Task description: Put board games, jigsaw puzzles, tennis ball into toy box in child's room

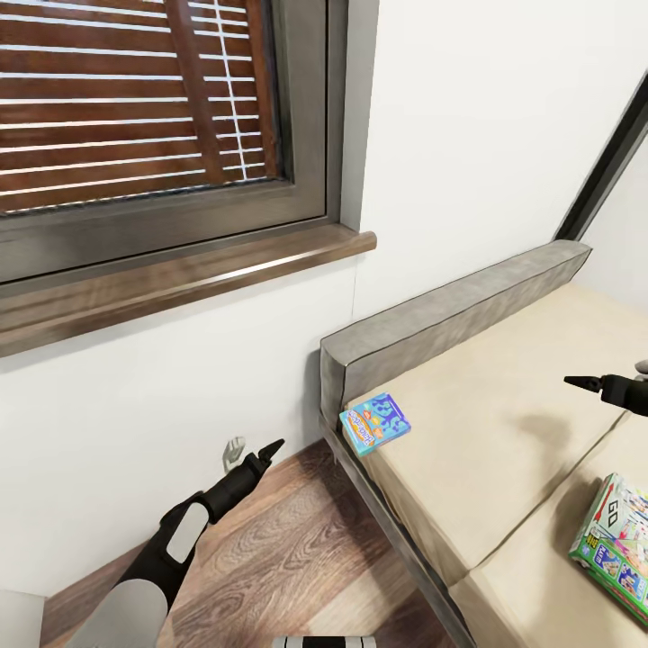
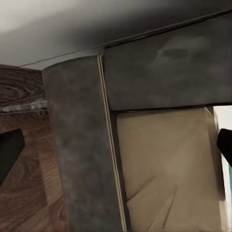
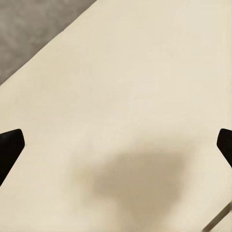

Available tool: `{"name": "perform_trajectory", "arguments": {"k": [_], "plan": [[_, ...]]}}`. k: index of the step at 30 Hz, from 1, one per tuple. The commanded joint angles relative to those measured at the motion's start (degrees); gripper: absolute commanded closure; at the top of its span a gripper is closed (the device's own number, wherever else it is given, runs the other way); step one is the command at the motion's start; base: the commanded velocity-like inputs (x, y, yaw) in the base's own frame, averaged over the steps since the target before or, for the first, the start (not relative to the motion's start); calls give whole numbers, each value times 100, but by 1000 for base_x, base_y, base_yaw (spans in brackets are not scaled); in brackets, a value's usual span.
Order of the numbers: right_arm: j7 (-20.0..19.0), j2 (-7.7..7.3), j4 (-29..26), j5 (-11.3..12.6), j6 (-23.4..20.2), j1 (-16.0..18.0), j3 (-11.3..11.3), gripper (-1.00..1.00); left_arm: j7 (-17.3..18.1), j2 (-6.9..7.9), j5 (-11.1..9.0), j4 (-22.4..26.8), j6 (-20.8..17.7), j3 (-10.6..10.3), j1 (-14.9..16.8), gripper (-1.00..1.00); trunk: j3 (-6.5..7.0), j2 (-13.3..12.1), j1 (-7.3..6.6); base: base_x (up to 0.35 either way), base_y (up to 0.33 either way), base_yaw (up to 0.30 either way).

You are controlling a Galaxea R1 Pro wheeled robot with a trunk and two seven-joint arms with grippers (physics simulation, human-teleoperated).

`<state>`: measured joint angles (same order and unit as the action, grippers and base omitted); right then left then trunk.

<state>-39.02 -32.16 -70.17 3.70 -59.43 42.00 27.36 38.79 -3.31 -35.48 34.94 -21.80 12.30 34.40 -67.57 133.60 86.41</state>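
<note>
A blue cartoon board game (image 1: 375,423) lies on the bed's beige mattress (image 1: 486,423), at the corner beside the grey headboard (image 1: 450,315). A second board game, pale green-edged (image 1: 616,544), lies on the mattress at the lower right, cut off by the picture's edge. My left gripper (image 1: 261,454) (image 2: 116,154) hangs open over the wooden floor, left of the bed's corner and apart from the blue game. My right gripper (image 1: 580,383) (image 3: 116,150) is open above bare mattress, between the two games. The table, toy box, jigsaw puzzles and tennis ball are out of view.
A white wall with a window, brown blinds (image 1: 135,99) and a wooden sill (image 1: 180,279) stands behind the bed's head. A strip of wooden floor (image 1: 288,549) runs between wall and bed. The dark bed frame (image 2: 82,145) edges the mattress.
</note>
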Motion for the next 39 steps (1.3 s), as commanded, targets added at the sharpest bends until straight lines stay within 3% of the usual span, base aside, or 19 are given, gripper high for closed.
{"name": "perform_trajectory", "arguments": {"k": [1,15,21,39], "plan": [[9,-1,-7,36,-43,-2,6,-100,33,-10,-21,-3,-55,27,7,-100,-4,2,-1,0,0,0],[9,6,-68,40,-43,-30,6,-100,203,-53,-21,-38,-69,-12,54,-100,-4,2,-1,0,0,-36],[9,7,-83,40,-43,-33,6,-100,432,-82,-22,-206,-71,-26,67,-100,-4,2,-1,0,0,-113],[9,88,-153,11,-43,-34,6,-100,667,-145,-23,-316,-78,-34,82,-100,-4,2,-1,0,0,-136]]}}
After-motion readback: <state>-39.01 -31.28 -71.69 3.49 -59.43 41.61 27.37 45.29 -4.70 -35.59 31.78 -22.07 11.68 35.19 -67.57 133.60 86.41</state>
